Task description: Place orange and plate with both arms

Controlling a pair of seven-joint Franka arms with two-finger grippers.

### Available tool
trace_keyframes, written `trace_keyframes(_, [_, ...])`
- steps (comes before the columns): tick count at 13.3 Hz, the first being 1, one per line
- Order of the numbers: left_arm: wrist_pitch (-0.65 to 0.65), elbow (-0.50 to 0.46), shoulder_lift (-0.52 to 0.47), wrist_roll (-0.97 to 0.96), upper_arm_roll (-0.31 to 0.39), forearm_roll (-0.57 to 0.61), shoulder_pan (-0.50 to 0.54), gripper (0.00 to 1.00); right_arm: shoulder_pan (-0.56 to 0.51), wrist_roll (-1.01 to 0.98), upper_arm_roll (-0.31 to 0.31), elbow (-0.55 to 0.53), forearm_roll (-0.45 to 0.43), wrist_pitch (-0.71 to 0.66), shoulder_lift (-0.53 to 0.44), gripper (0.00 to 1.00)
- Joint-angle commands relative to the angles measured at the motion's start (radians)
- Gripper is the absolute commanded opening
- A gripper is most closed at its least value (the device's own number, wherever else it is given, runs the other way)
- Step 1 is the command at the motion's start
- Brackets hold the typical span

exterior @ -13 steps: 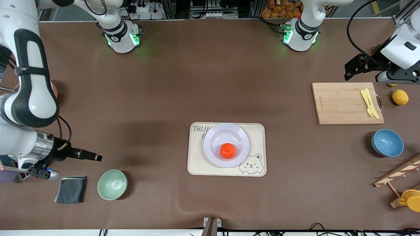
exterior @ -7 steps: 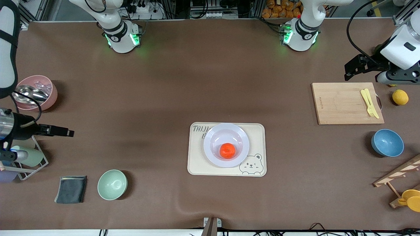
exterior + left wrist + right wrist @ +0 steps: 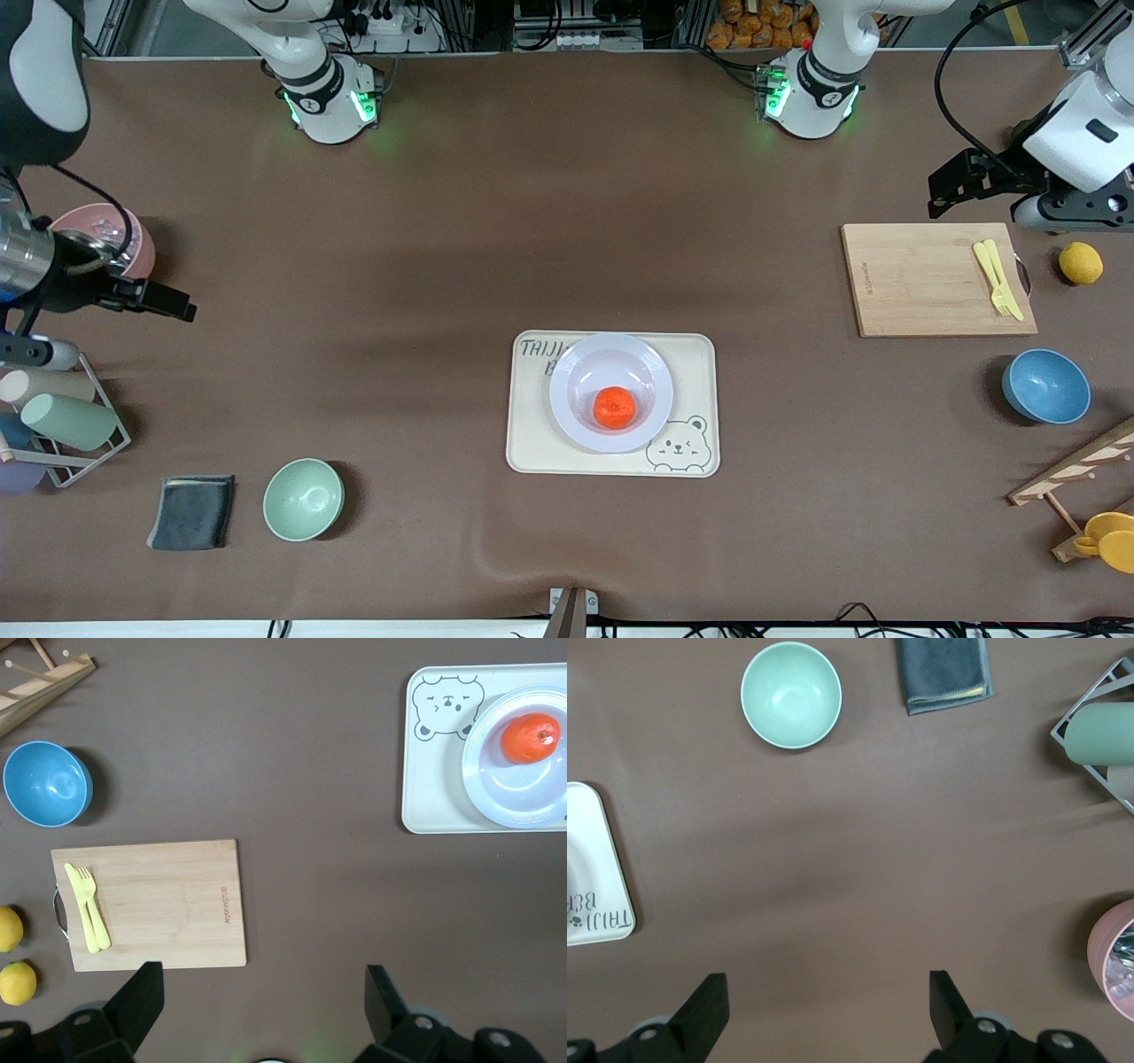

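The glossy orange [image 3: 614, 407] sits in the shallow round plate [image 3: 611, 392], which rests on a cream rectangular tray [image 3: 613, 405] with a bear drawing and lettering that seems to read "TAIJI". Both sit mid-table, well apart from either gripper. The left gripper [image 3: 952, 188] hangs over the table near a wooden board [image 3: 937, 279], jaws spread and empty. The right gripper [image 3: 164, 301] hangs beside a pink bowl [image 3: 104, 248], jaws released.

Red-orange orange [image 3: 614, 407] — lavender-white plate [image 3: 571, 372] — cream bear-print tray [image 3: 693, 372].
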Motion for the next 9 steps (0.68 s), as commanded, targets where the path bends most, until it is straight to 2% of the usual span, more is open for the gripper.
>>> trace_keyframes(1, [0.003, 0.013, 0.010, -0.011, -0.002, 0.018, 0.005, 1.00, -0.012, 0.017, 0.005, -0.177, -0.015, 0.061, -0.156, 1.00])
trace_keyframes(5, [0.011, 0.015, 0.007, -0.024, 0.010, 0.015, 0.005, 1.00, -0.006, 0.021, 0.008, -0.177, 0.001, -0.006, -0.240, 1.00])
trace_keyframes(9, [0.017, 0.015, 0.003, -0.034, 0.034, 0.008, 0.004, 1.00, 0.047, 0.071, 0.005, -0.167, 0.003, 0.015, -0.208, 1.00])
